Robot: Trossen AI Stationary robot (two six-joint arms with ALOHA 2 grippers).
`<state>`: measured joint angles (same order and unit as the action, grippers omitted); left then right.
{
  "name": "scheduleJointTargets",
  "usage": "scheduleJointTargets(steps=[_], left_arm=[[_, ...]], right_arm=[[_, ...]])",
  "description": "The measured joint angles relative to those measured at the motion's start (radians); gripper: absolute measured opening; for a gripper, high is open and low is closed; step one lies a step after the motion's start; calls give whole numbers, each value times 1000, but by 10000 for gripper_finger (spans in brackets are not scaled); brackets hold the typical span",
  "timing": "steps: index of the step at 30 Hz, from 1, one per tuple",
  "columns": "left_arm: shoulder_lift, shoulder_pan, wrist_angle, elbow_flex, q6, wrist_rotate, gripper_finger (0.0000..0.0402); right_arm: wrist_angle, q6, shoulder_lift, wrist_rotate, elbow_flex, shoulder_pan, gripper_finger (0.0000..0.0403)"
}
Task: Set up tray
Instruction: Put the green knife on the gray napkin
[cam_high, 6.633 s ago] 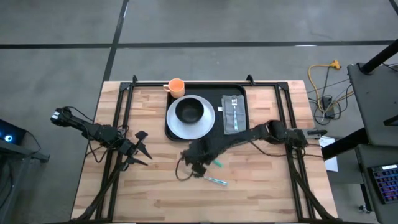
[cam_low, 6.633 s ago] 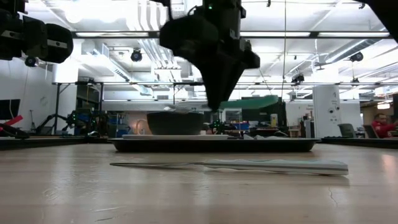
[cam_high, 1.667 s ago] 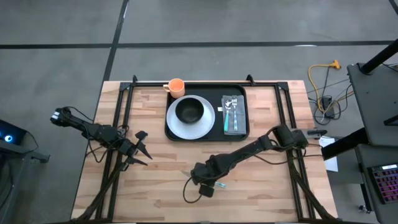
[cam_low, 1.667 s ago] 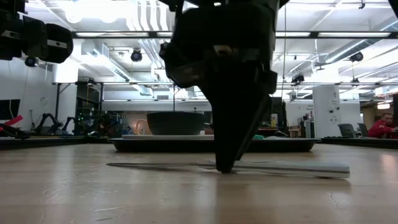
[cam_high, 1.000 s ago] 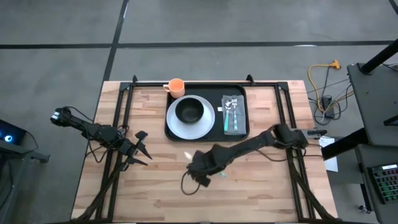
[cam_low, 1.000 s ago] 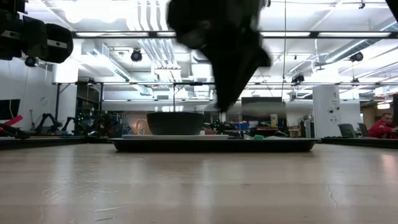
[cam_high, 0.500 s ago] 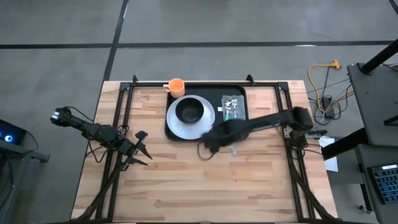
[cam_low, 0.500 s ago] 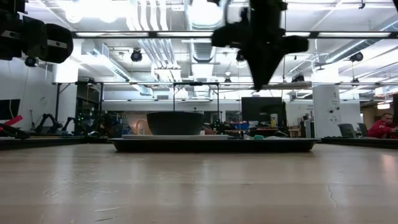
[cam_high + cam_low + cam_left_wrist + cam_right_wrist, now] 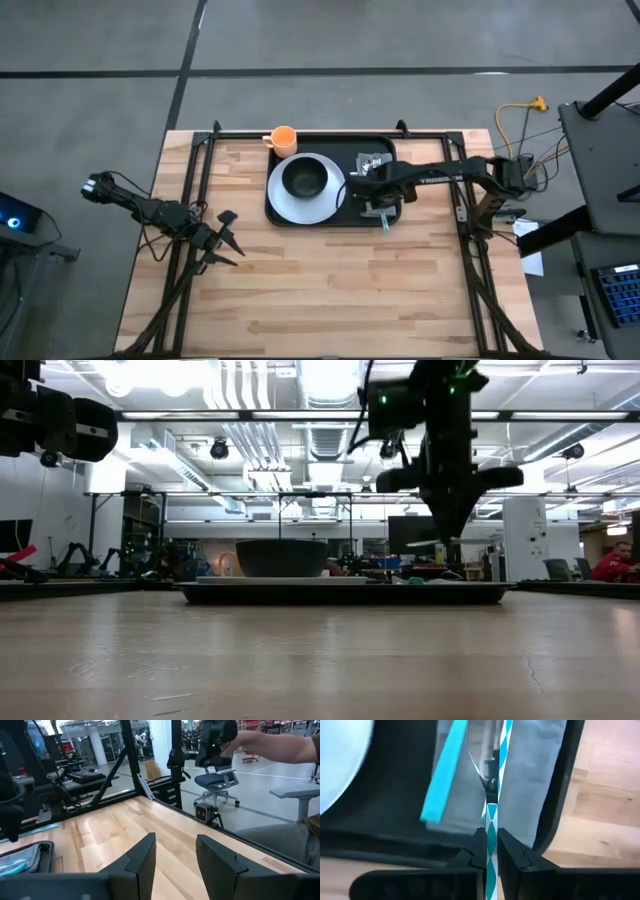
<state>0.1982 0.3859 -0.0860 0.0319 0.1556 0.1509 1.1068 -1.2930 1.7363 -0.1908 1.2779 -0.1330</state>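
Observation:
The black tray (image 9: 320,222) lies at the table's far middle. On it are a white plate (image 9: 285,205) with a black bowl (image 9: 305,178) and, on its right part, a grey napkin (image 9: 375,162) with teal-handled cutlery (image 9: 445,775) lying on it. My right gripper (image 9: 373,193) hangs over the napkin, shut on a teal-and-white-handled utensil (image 9: 383,218). In the low view my right gripper (image 9: 452,538) stands well above the tray (image 9: 350,592). My left gripper (image 9: 226,240) waits open at the table's left side, holding nothing (image 9: 175,855). My right gripper pinches the utensil's patterned teal-and-white handle (image 9: 491,820) between its two fingers (image 9: 479,847). The fingers come from above, pointing down, and lie across the handle. The utensil hangs about level, lifted clear above the napkin, one end reaching past the tray's near rim.
An orange cup (image 9: 284,138) stands at the tray's far left corner. Black frame rails (image 9: 195,190) run along both sides of the wooden table (image 9: 330,290). Beyond the table, the left wrist view shows a person's arm (image 9: 280,745) and an office chair (image 9: 215,782).
My right gripper has carried the utensil from above the table's near middle toward the far right, to over the napkin on the tray. It has rolled its wrist on the way after closing on the utensil. The utensil is now lifted clear and about level.

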Motion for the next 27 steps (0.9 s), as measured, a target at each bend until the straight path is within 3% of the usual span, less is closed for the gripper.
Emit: scheduleJointTargets(steps=[14, 27], left_arm=[[0, 0, 0, 0, 0, 0, 122], [0, 0, 0, 0, 0, 0, 122]], right_arm=[[-197, 98, 1, 4, -127, -213, 11], [-310, 97, 1, 8, -252, -281, 11]])
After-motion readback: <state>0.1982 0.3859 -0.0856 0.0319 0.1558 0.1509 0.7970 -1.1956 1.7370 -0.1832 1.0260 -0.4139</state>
